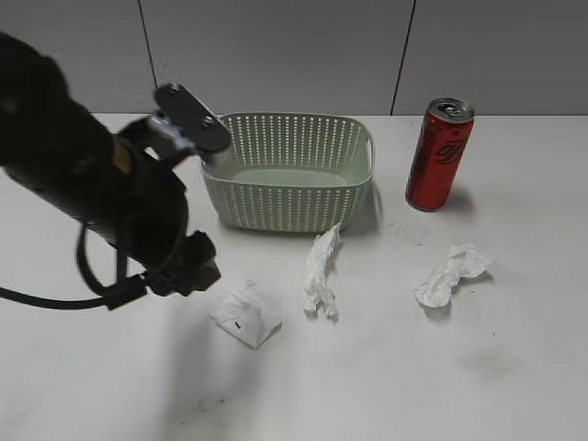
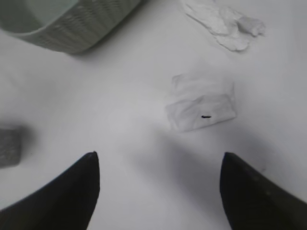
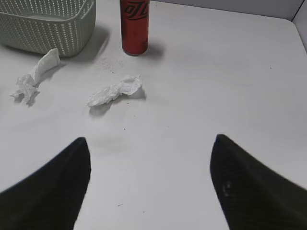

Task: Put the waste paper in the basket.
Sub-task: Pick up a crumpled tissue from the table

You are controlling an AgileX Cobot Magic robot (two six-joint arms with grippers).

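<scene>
The pale green basket (image 1: 276,208) stands at the back centre and looks empty. Three white waste paper wads lie on the table in front of it: a flat one (image 1: 245,318), a long twisted one (image 1: 321,273) and one at the right (image 1: 450,274). My left gripper (image 1: 195,264) hovers just left of the flat wad, open and empty. In the left wrist view the flat wad (image 2: 201,103) lies ahead of the open jaws (image 2: 158,160), with the twisted wad (image 2: 224,24) and basket (image 2: 72,28) beyond. My right gripper (image 3: 149,140) is open and empty, well short of the right wad (image 3: 115,91).
A red drink can (image 1: 439,154) stands upright to the right of the basket, also in the right wrist view (image 3: 134,26). The twisted wad (image 3: 33,76) and basket (image 3: 48,26) show at that view's left. A blurred grey block (image 2: 9,146) lies at the left wrist view's edge.
</scene>
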